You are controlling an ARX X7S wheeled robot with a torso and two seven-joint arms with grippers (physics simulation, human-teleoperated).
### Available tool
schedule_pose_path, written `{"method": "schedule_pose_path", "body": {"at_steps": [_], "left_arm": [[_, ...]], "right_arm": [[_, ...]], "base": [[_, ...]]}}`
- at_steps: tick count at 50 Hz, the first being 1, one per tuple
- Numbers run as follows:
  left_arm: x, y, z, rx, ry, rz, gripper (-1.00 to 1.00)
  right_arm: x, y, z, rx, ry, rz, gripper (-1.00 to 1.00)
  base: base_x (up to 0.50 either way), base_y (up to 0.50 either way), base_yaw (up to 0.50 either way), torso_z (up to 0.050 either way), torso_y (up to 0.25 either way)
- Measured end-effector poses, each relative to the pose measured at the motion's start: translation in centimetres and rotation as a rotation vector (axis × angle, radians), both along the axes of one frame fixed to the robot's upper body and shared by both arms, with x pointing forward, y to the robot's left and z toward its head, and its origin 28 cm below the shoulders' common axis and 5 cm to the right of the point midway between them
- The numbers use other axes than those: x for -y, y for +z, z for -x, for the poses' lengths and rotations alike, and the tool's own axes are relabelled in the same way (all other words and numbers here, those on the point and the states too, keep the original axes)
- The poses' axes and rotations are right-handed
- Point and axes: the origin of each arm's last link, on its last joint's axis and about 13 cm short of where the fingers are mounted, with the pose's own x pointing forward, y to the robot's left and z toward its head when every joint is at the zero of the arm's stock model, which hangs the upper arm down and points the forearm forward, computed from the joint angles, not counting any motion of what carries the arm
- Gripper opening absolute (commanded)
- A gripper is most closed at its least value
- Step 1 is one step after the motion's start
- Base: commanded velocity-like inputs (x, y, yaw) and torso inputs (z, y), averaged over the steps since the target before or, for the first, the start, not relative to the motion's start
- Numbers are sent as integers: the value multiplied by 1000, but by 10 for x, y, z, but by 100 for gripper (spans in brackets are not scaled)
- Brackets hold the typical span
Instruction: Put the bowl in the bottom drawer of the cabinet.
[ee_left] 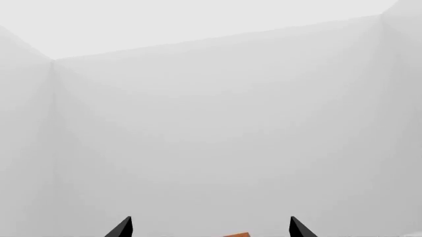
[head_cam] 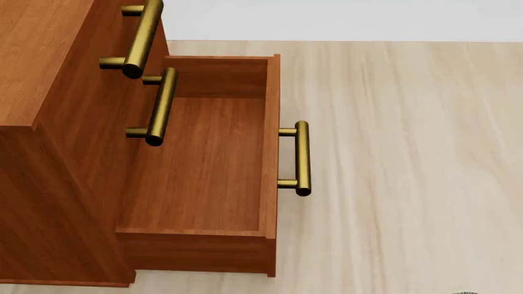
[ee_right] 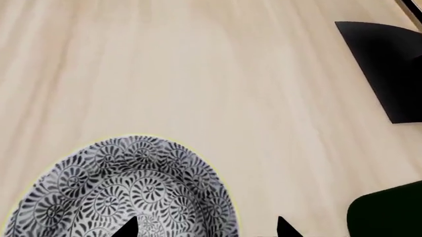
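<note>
Right now my right tool (ee_right: 205,228) straddles the rim of the bowl (ee_right: 125,190), tips apart, low in the wrist frame above a pale tabletop. My left tool (ee_left: 209,228) gapes empty. Farther off, the bottom drawer (head_cam: 204,165) stands pulled out from the cabinet (head_cam: 49,92), left of the head frame.

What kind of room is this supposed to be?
Probably a bare simulated room, not a real home: a wooden cabinet with its bottom drawer pulled open, a pale wooden tabletop, blank white walls, and a patterned bowl.
</note>
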Motion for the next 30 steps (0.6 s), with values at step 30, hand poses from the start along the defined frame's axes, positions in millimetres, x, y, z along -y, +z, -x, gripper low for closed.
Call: {"method": "schedule_pose_path", "body": {"at_steps": [30], "left_arm": [[0, 0, 1, -2, 1, -5, 100]], "right_arm": [[0, -17, -8, -32, 14, -81, 100]], "base": [[1, 0, 0, 0, -1]]}}
